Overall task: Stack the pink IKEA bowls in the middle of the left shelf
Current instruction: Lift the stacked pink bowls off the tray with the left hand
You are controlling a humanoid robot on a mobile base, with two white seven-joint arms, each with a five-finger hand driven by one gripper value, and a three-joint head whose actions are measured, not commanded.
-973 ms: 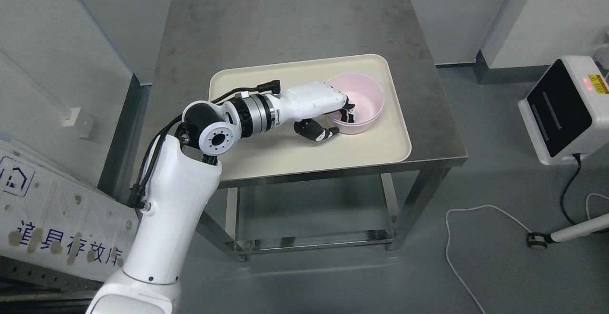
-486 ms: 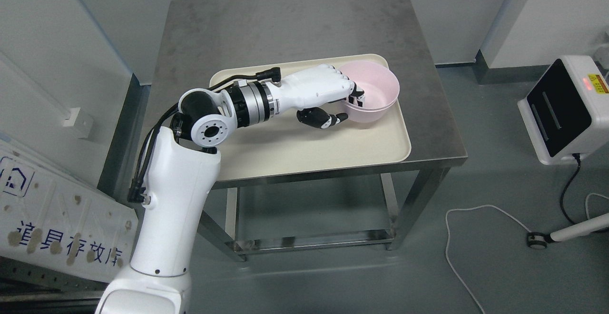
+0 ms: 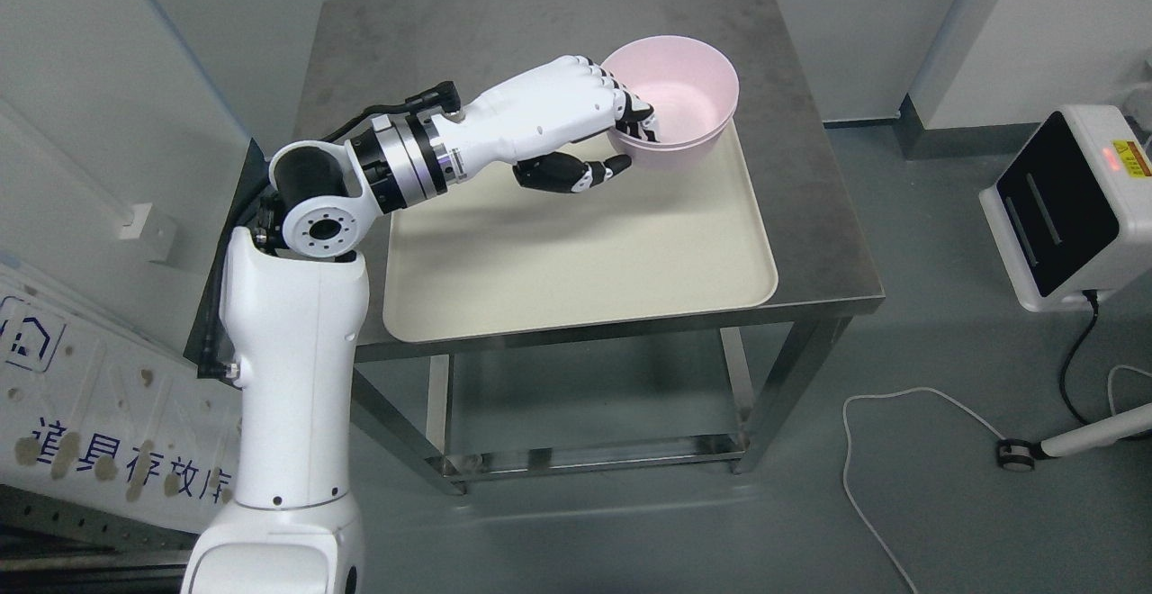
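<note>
A pink bowl [image 3: 677, 94] hangs in the air above the far right corner of a cream tray [image 3: 576, 252]. A seam below its rim hints at two nested bowls; I cannot tell for sure. My left hand [image 3: 625, 139] is shut on the bowl's near left rim, fingers inside and thumb outside under the wall. The bowl tilts slightly toward me. The left arm reaches in from the lower left across the tray. The right arm is out of view.
The tray lies on a steel table [image 3: 540, 27] with a lower crossbar. A white panel with printed signs [image 3: 108, 396] leans at the lower left. A white device with a black screen [image 3: 1071, 207] and floor cables [image 3: 909, 450] are at the right.
My left hand has lifted the pink bowl off the tray and carried it up and toward the far side. The elbow and forearm have risen with it.
</note>
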